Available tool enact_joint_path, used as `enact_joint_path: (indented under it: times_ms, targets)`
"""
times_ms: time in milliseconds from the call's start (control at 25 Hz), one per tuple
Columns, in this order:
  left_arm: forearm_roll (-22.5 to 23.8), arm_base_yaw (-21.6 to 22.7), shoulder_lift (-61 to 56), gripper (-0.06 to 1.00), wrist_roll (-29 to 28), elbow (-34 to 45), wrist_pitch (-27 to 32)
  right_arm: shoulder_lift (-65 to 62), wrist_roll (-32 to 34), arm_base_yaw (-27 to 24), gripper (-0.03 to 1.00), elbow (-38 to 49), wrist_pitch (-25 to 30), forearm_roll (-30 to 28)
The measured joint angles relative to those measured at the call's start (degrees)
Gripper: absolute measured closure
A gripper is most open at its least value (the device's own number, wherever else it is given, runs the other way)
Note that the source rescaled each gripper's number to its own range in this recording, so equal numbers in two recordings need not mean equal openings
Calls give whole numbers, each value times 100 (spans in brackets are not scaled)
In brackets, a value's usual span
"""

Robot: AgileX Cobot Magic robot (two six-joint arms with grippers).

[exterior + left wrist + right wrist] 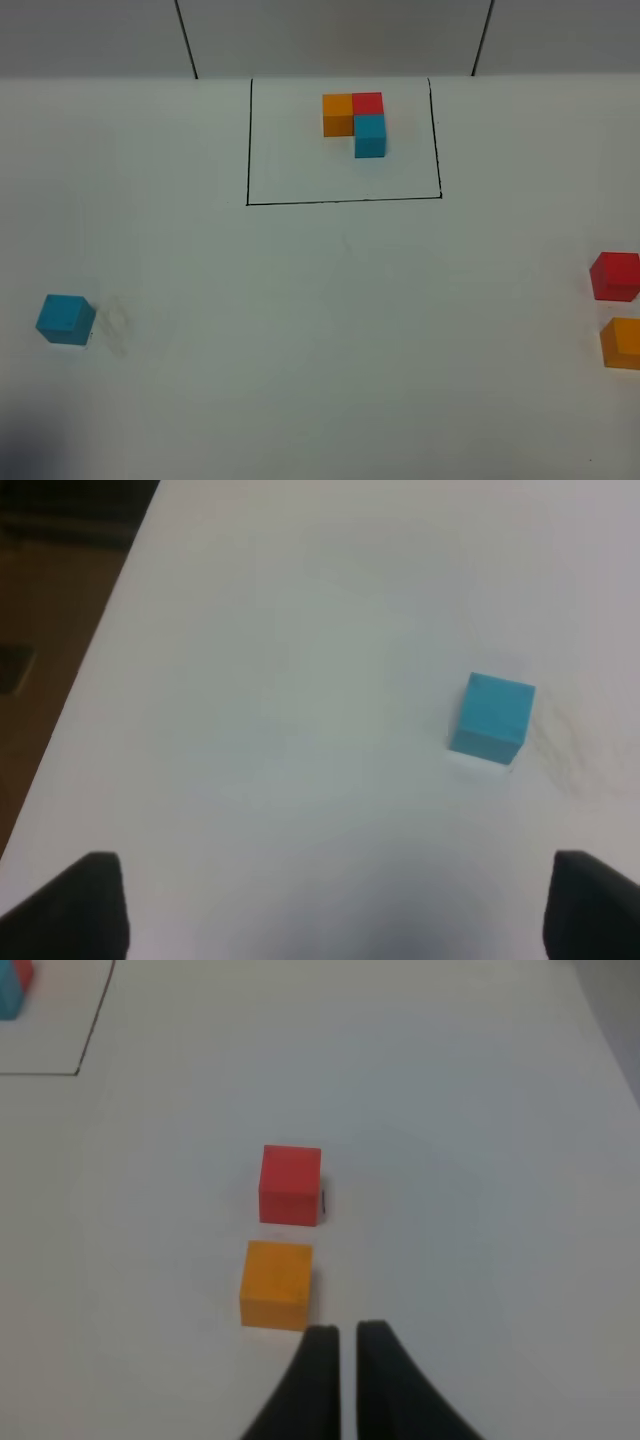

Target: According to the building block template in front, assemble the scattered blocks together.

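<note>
The building block template (357, 122) is an L of orange, red and blue cubes inside a thin black drawn rectangle (343, 201) at the far middle of the table. The scattered blue cube (65, 319) lies at the left, and it also shows in the left wrist view (492, 718). The scattered red cube (614, 276) and orange cube (621, 343) lie at the right edge, and both show in the right wrist view, red (291, 1184) and orange (276, 1284). My left gripper (335, 910) is open and empty, short of the blue cube. My right gripper (347, 1360) is shut and empty, well above and short of the orange cube.
The white table's left edge (95, 660) runs well away from the blue cube, with brown floor beyond it. A corner of the template frame (95, 1020) shows in the right wrist view. A grey wall (330, 35) stands behind the table.
</note>
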Motion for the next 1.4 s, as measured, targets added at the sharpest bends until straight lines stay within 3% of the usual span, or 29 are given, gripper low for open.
enact_joint_path:
  times_ms: [680, 1400]
  targets:
    - [-807, 0, 4068, 4, 186, -139, -1445, 0, 0, 0, 96, 0, 0, 0]
    - [-1178, -453, 6548, 4, 595, -141, -3198, 0, 0, 0, 96, 0, 0, 0]
